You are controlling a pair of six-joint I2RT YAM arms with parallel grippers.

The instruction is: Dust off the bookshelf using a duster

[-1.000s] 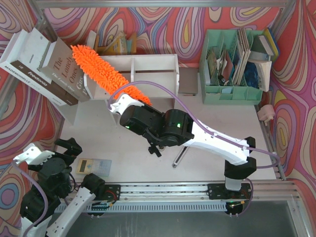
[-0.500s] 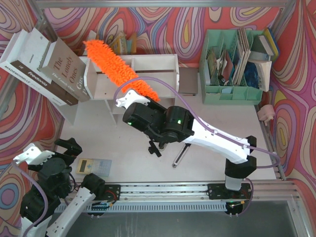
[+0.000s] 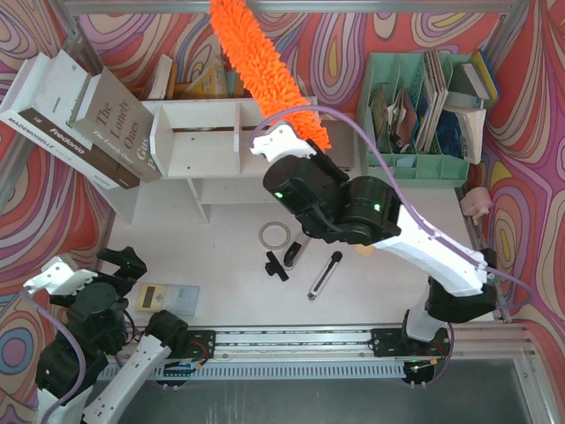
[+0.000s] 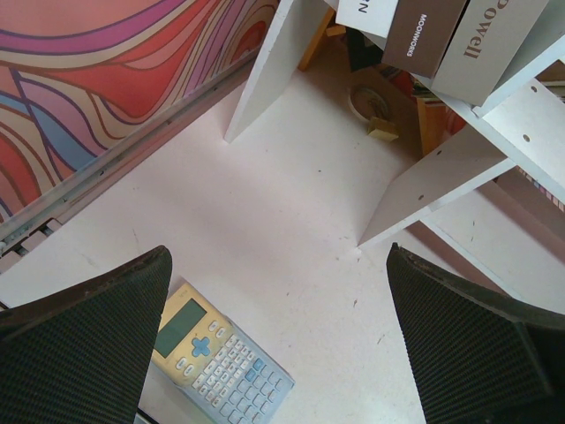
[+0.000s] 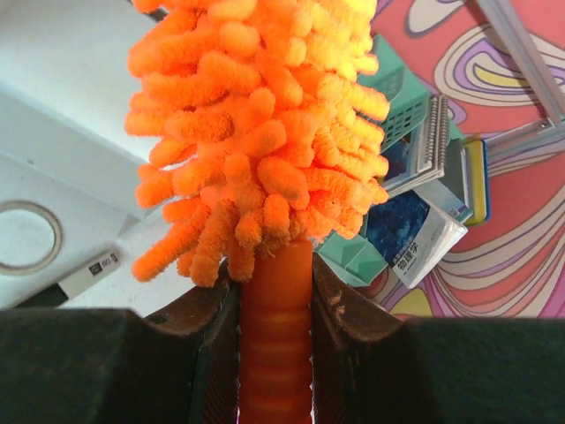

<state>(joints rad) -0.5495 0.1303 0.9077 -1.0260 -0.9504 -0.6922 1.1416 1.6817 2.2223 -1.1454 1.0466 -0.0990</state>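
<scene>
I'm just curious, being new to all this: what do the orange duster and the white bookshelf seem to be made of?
The duster looks like soft matte microfibre chenille, shown by its fat fuzzy strands; its handle seems ribbed, slightly glossy plastic. The bookshelf appears to be white-painted or laminated wood board: flat matte panels with small drilled holes.
</scene>
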